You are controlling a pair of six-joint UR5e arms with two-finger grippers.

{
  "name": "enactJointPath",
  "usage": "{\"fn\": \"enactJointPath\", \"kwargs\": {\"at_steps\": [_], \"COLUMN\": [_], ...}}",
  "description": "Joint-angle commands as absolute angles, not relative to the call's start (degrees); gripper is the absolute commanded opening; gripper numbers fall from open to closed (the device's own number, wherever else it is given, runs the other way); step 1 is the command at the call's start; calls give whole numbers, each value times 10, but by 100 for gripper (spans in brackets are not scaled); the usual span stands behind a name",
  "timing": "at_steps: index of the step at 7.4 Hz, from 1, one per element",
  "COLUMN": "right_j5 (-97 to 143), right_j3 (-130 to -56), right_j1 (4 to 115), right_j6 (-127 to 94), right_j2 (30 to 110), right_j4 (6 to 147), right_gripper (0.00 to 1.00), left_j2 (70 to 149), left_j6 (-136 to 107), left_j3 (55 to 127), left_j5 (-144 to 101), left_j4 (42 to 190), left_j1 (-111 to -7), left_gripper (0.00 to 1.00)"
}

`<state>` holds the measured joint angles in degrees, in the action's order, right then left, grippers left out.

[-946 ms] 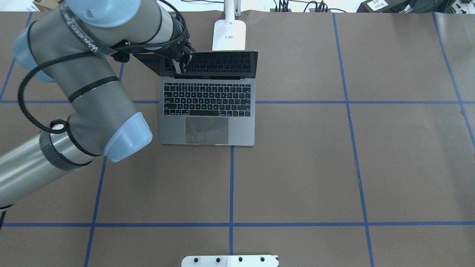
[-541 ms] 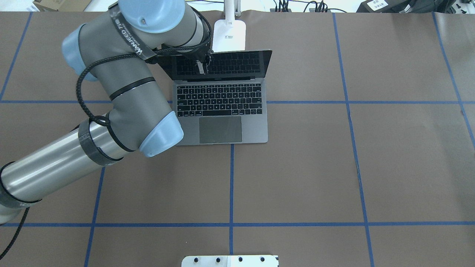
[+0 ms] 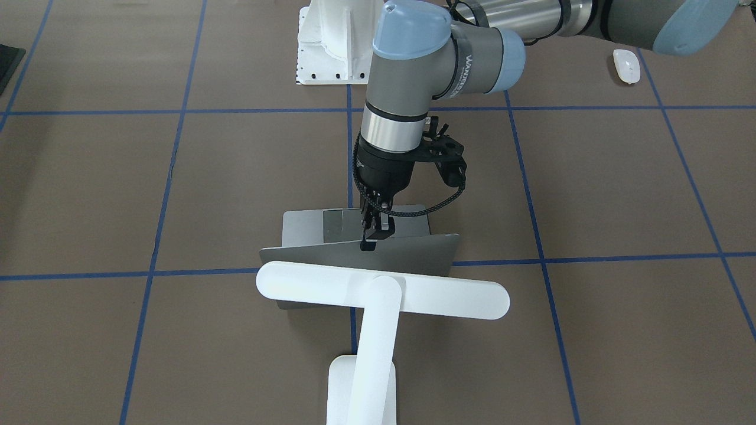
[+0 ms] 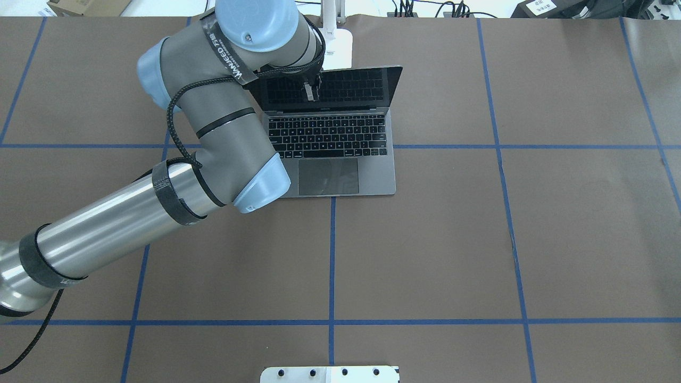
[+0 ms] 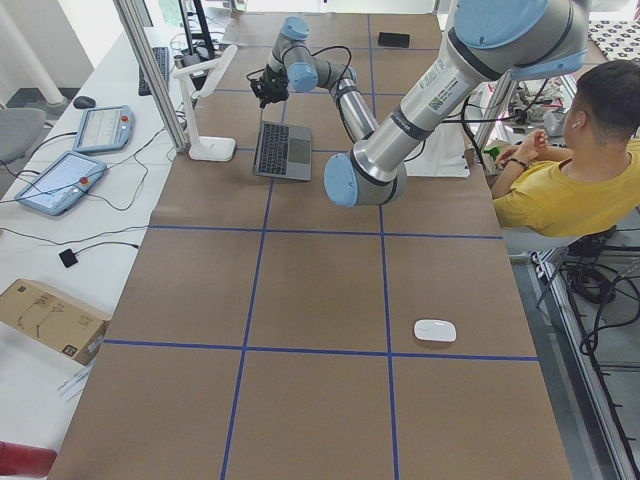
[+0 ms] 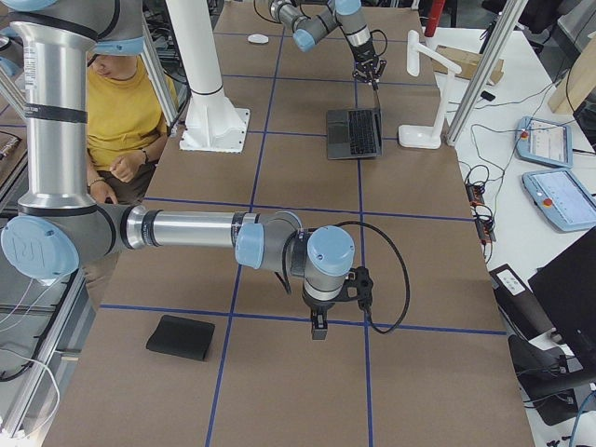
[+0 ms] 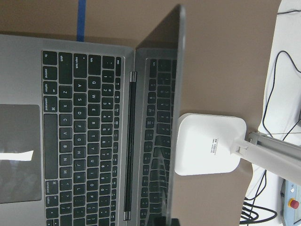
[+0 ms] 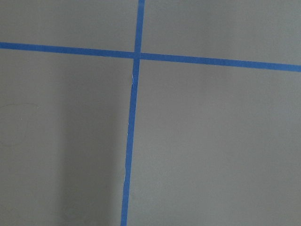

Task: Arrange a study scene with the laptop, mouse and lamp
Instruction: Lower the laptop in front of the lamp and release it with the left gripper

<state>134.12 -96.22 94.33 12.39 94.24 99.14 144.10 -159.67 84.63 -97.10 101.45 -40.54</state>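
Note:
The open grey laptop sits at the table's far middle, just in front of the white lamp's base. My left gripper is shut on the top edge of the laptop's lid, also seen in the front-facing view. The lamp's bar head hangs over the lid. The white mouse lies far off on my left side, near the robot's edge of the table. My right gripper hovers over bare table; I cannot tell if it is open or shut.
A black square mat lies on the table's right end. The white robot pedestal stands at the near middle edge. An operator in yellow sits beside the table. Blue tape lines grid the brown surface.
My left arm has moved to the right in the overhead view, dragging the laptop by its lid with it. The laptop now stands directly in front of the lamp's base.

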Motion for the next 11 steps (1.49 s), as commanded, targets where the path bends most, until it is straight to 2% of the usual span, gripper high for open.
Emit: {"fn": "enactJointPath", "kwargs": {"at_steps": [1, 4, 6, 7, 8, 11], "right_j5": [1341, 1341, 1343, 1343, 1343, 1343], "right_j3": [-961, -960, -960, -960, -960, -960], "right_j1": [942, 941, 941, 940, 940, 940], "right_j6": [124, 124, 124, 124, 124, 124], "right_j2": [942, 942, 942, 942, 942, 942], "right_j4": [991, 991, 991, 991, 991, 991], "right_gripper": [100, 100, 100, 100, 100, 100], "left_j2": [1457, 1462, 1457, 1454, 1448, 1440], "left_j6": [-1597, -1596, -1593, -1591, -1590, -1581], "left_j3": [821, 784, 787, 789, 791, 820], "left_j5": [-967, -952, -953, -953, -953, -954], "left_j4": [1020, 1067, 1067, 1067, 1070, 1068], "left_j1": [-405, -405, -405, -405, -405, -407], "left_gripper": [0, 0, 0, 32, 98, 100]}}
